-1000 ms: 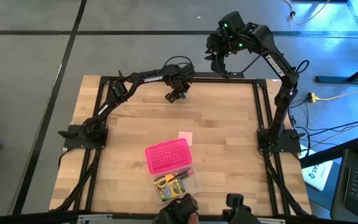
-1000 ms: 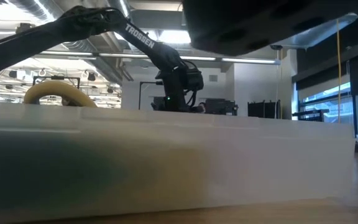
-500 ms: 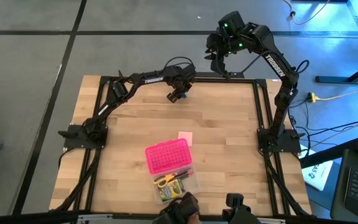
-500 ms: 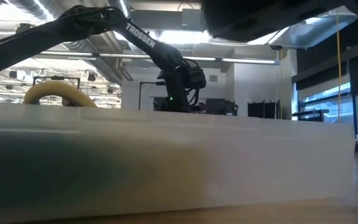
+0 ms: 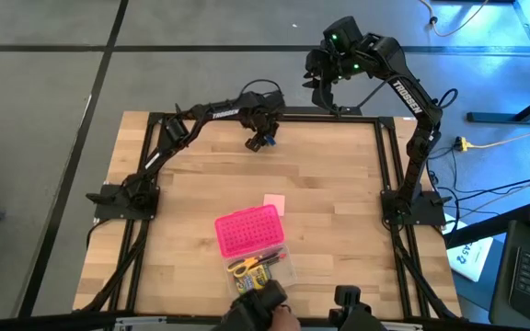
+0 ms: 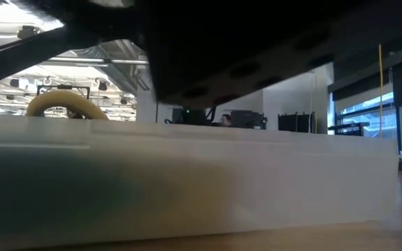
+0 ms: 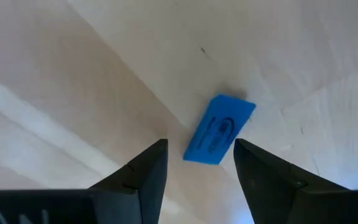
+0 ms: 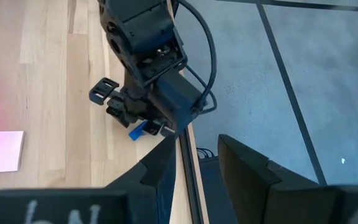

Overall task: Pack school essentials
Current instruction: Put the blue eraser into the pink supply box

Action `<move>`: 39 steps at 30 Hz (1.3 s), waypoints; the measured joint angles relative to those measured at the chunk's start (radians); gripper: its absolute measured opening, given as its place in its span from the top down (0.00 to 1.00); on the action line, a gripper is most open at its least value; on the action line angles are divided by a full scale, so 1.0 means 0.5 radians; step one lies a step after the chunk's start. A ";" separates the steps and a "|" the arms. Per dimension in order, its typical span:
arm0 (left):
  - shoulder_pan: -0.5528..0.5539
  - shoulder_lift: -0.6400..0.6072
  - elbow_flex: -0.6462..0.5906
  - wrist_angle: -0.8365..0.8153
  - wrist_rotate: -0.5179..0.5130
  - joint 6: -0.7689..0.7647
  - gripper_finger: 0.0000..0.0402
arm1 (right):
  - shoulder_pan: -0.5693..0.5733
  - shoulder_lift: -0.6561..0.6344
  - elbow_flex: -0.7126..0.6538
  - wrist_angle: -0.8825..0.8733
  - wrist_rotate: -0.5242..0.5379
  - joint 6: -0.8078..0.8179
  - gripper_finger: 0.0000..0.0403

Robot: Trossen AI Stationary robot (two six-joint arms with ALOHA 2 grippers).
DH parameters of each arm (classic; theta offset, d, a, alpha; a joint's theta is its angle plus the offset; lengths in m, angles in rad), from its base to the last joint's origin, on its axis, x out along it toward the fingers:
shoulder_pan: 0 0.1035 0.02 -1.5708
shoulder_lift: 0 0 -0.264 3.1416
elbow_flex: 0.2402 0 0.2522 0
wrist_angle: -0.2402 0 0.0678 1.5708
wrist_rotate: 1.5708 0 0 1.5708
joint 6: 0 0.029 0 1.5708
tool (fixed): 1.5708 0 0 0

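Note:
A tiny blue piece [image 7: 219, 129] lies flat on the wooden table near its far edge [image 5: 270, 142]. My left gripper [image 7: 201, 163] hangs over it, pointing steeply down, open, with one finger on each side and clear of it; the high view shows this gripper [image 5: 259, 141] too. My right gripper [image 8: 194, 168] is held high beyond the far edge, a little right of its middle, open and empty. Near the front, the bright pink dotted box [image 5: 248, 230] lies open. Its clear half [image 5: 263, 268] holds yellow-handled scissors [image 5: 242, 267], a crayon box and pens. A pale pink pad [image 5: 274, 204] lies beside the box.
A person's hand [image 5: 258, 308] is at the table's near edge, by the clear half. In the low view a dark shape [image 6: 257, 42] fills the top and the clear half's wall [image 6: 187, 181] fills the bottom. Bare wood lies between the box and the far edge.
My left gripper has rolled about its own pointing line while staying over the blue piece. The hand at the near edge has shifted a little toward the table's left. A dark shape has spread across the top of the low view.

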 joint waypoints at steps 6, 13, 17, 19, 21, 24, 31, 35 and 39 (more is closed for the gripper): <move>0.013 0.006 0.000 -0.044 0.034 -0.051 0.56 | 0.001 0.000 0.000 0.002 -0.001 0.000 0.70; 0.013 0.006 0.001 -0.075 0.052 -0.064 0.56 | 0.001 0.000 0.000 0.001 0.000 0.000 0.70; 0.014 0.006 0.001 -0.122 0.099 -0.051 0.56 | 0.000 0.000 0.000 0.001 0.000 0.000 0.70; 0.012 0.005 0.002 -0.171 0.121 -0.033 0.56 | 0.000 0.000 0.000 0.001 0.000 -0.001 0.70; 0.010 0.003 0.003 -0.218 0.127 0.001 0.56 | 0.001 0.000 0.000 0.001 0.000 0.000 0.70; 0.008 0.003 -0.004 -0.295 0.133 0.034 0.56 | 0.000 0.000 0.000 0.001 0.000 0.000 0.70; -0.001 0.013 0.102 -0.223 0.091 0.145 0.56 | 0.000 0.000 0.000 0.005 0.000 -0.001 0.70; -0.010 0.012 0.271 -0.281 -0.053 0.146 0.56 | 0.001 0.000 0.000 0.005 0.000 0.000 0.70; -0.015 0.009 0.367 -0.279 -0.267 0.136 0.56 | 0.000 0.000 0.000 0.005 0.000 0.000 0.70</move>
